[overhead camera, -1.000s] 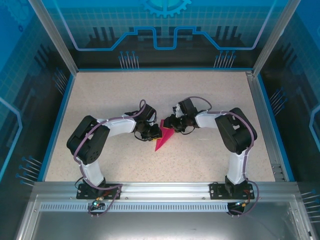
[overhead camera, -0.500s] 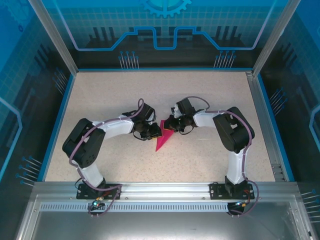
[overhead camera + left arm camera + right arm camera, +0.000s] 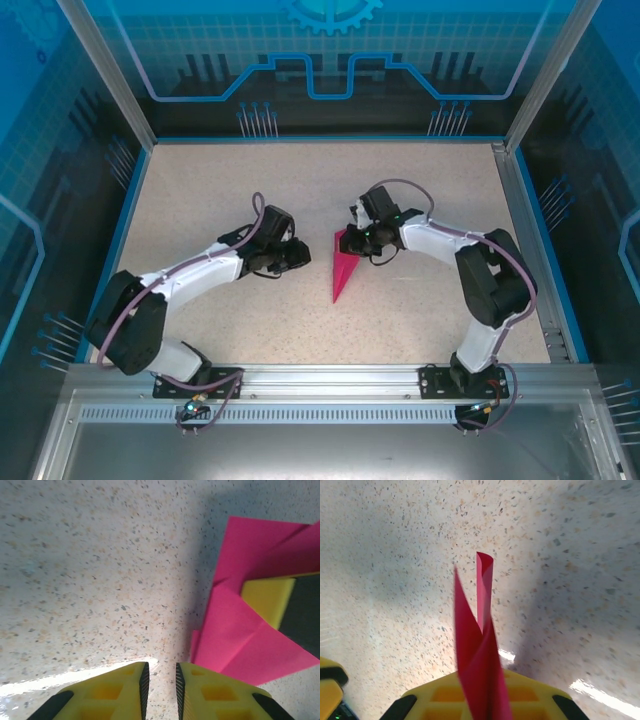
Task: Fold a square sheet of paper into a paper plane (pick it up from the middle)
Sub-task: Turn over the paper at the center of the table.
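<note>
The square sheet of paper is folded into a narrow magenta paper plane (image 3: 343, 268), its point toward the near edge. My right gripper (image 3: 352, 238) is shut on its wide far end. In the right wrist view the paper plane (image 3: 479, 630) stands edge-on out of the right gripper (image 3: 481, 672), its layers pressed together. My left gripper (image 3: 297, 256) is to the left of the plane, apart from it. In the left wrist view the left gripper (image 3: 160, 666) has a narrow gap with only table between the jaws; the plane (image 3: 240, 625) lies to the right, under a yellow right fingertip (image 3: 265, 597).
The speckled beige table (image 3: 220, 190) is framed by a blue rim and aluminium posts (image 3: 110, 80). A metal rail (image 3: 330, 378) with both arm bases runs along the near edge. Blue patterned walls enclose the back and sides.
My left gripper has let go of the paper and drawn back to the left. My right gripper has shut on the wide end, and the plane now looks narrower and sits slightly further right.
</note>
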Robot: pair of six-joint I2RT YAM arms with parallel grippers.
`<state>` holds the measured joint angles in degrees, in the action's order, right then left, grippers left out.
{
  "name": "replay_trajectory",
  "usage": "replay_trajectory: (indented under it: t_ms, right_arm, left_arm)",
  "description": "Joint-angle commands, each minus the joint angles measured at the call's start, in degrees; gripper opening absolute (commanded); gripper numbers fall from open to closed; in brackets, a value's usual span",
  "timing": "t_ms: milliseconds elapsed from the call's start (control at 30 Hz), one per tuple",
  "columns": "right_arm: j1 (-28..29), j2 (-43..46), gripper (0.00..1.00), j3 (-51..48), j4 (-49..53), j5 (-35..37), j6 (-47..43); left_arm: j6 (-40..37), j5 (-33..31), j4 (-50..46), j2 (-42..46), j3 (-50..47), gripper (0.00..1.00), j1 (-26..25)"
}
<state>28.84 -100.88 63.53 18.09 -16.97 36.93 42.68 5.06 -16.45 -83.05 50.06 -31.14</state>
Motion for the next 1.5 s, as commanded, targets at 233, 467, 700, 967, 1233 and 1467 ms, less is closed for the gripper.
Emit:
replay_trajectory:
  t_ms: [233,467,700,967,1233,1467]
  right_arm:
    - [6.3,5.0,0.12,15.7,34.8,34.9,-10.8]
    - [14.4,-4.8,0.11,25.3,47.1,54.1,-9.6]
    - [16.7,-14.5,0.12,30.2,45.6,48.4,-6.4]
    - [18.2,-24.7,0.15,37.5,43.2,37.3,-4.8]
    - [18.1,-23.0,0.37,37.6,34.5,20.4,-6.8]
    - [13.7,-9.4,0.50,23.8,19.6,6.8,-5.7]
  left_arm:
    - [3.9,-10.2,-1.0,10.6,-5.7,0.30,0.4]
    - [5.3,-14.5,-1.8,14.9,-7.9,0.33,0.6]
    - [8.9,-22.0,-4.8,22.3,-12.0,0.37,0.8]
    - [12.1,-28.3,-7.9,31.1,-16.8,0.46,1.2]
    - [12.0,-27.1,-7.4,30.4,-17.0,0.48,1.5]
    - [11.5,-25.8,-6.9,28.4,-16.0,0.49,1.4]
